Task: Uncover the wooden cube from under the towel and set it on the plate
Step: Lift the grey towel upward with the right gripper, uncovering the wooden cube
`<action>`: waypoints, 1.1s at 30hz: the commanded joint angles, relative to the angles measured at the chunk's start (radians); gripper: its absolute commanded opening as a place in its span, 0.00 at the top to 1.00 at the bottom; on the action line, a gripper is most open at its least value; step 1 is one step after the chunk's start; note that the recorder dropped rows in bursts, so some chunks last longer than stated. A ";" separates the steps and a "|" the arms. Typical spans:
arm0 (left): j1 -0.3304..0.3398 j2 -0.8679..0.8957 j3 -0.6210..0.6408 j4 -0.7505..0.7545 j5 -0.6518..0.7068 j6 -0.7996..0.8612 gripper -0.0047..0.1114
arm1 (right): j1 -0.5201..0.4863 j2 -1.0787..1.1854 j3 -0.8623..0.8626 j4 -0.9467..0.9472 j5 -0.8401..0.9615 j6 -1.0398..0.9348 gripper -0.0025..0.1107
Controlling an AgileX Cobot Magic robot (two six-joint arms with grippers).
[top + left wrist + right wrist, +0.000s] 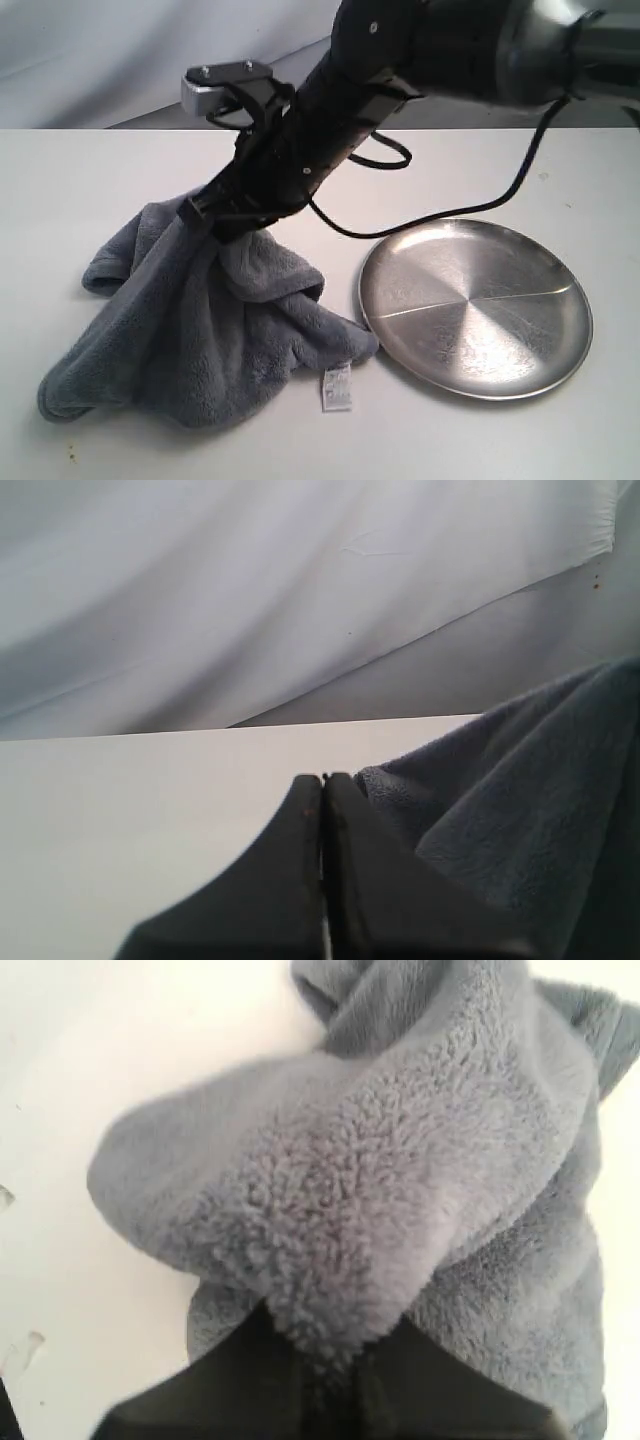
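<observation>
The blue-grey towel (200,340) is lifted into a peak at the left of the table, its white label (337,388) lying at its front edge. My right gripper (215,215) reaches across from the upper right and is shut on the towel's top fold; the right wrist view shows the plush towel (380,1160) pinched in the right gripper (335,1360). The silver plate (475,305) lies bare to the right of the towel. The wooden cube is hidden. My left gripper (323,780) is shut on nothing, with the towel (530,810) just beside it.
A black cable (450,215) loops from the right arm down over the white table (80,180), close to the plate's far rim. A pale backdrop hangs behind the table's far edge. The left arm does not show in the exterior view.
</observation>
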 commanded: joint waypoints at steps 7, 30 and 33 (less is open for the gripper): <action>-0.005 -0.004 0.004 -0.002 -0.002 -0.003 0.96 | 0.003 -0.181 -0.005 0.058 -0.130 0.018 0.98; -0.005 -0.004 0.004 -0.002 -0.002 -0.003 0.96 | 0.001 -0.224 -0.069 -0.274 -0.520 0.314 0.98; -0.005 -0.004 0.004 -0.002 -0.002 -0.003 0.96 | -0.001 -0.224 -0.069 -0.395 -0.577 0.393 0.98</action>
